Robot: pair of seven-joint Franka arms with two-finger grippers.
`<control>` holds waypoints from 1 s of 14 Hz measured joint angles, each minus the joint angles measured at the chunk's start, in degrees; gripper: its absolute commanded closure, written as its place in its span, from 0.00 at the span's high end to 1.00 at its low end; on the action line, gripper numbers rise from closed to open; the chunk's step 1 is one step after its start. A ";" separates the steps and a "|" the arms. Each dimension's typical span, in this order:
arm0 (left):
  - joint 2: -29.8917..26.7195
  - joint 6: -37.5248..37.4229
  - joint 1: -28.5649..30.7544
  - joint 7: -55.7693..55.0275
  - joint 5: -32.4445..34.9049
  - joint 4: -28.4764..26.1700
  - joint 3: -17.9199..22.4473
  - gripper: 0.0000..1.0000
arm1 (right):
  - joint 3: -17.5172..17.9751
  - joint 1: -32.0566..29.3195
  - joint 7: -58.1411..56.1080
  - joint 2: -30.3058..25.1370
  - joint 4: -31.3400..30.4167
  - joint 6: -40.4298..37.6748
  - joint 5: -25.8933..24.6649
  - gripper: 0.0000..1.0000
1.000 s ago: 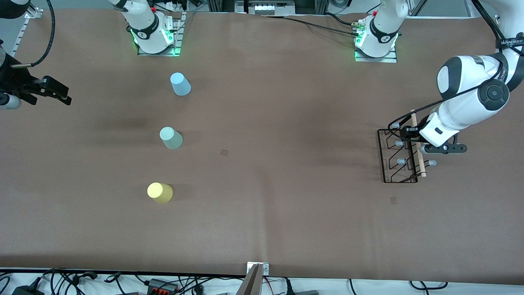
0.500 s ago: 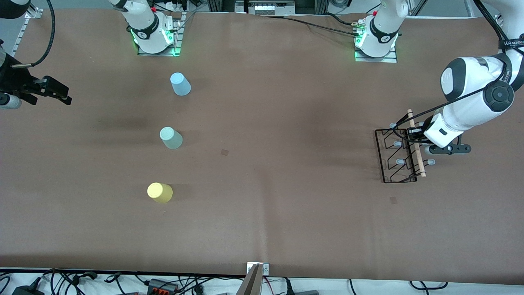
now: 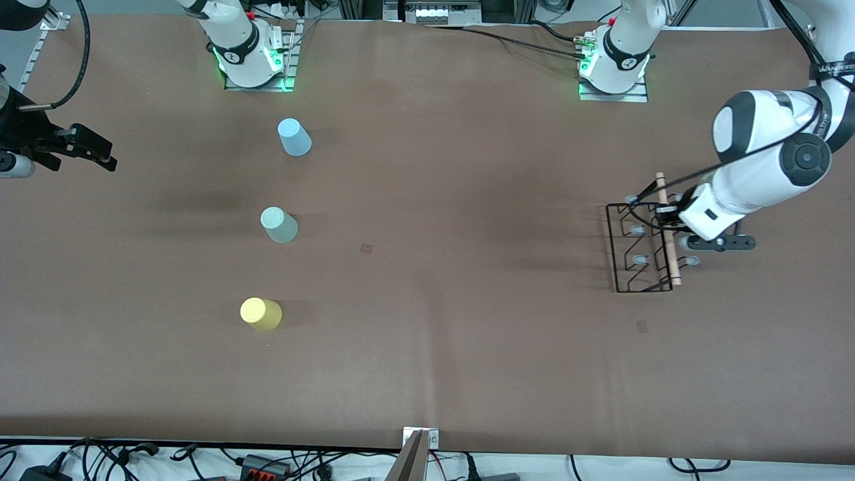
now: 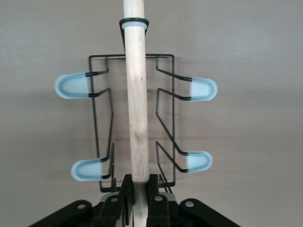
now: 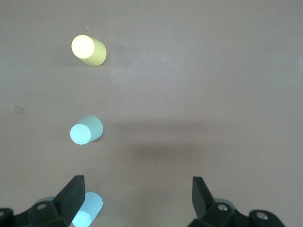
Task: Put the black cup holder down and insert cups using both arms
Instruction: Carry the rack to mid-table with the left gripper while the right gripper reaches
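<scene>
The holder (image 3: 640, 248) has slid a little toward the middle of the table since a second ago, carried along by the left gripper (image 3: 666, 217), while the cups sit exactly where they were.

From the front camera: the left arm (image 3: 761, 170) reaches in from its end of the table, the gripper clamped on the rod (image 3: 666, 238) near its top end, so the wire base hangs below it and spreads out on the side toward the cups. Well apart from that gripper, toward the right arm's end, the blue cup (image 3: 294, 137), green cup (image 3: 278, 224) and yellow cup (image 3: 260, 314) stand upside down in a loose line, yellow nearest the camera. The right gripper (image 3: 83, 147) waits at the table's edge, out past the cups.

Left wrist view: the fingers (image 4: 125, 189) are pinched tight on the rod (image 4: 136, 94), which runs straight out from them. The holder (image 4: 165, 123) frames it, blue-tipped prongs (image 4: 202, 89) sticking out to either side.

Right wrist view: the right gripper (image 5: 137, 191) hangs wide open with nothing in it, fingers (image 5: 73, 194) well apart. The blue cup (image 5: 87, 208) is just beside one finger, the green cup (image 5: 86, 130) a bit farther out, the yellow cup (image 5: 88, 49) farthest.
</scene>
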 measured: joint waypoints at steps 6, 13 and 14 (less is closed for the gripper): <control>3.29 -5.49 -6.79 -24.02 -0.25 12.72 -14.29 0.00 | -0.15 -0.05 0.00 -0.12 0.09 -0.87 -0.04 1.00; 17.46 -6.01 -23.92 -42.66 -0.24 27.69 -14.82 0.00 | 0.03 1.25 0.00 4.97 -0.53 -1.52 -0.05 1.00; 18.84 -5.80 -25.35 -43.80 -0.24 29.08 -14.79 0.00 | 0.14 2.06 0.17 6.72 -0.63 -1.53 -0.03 1.00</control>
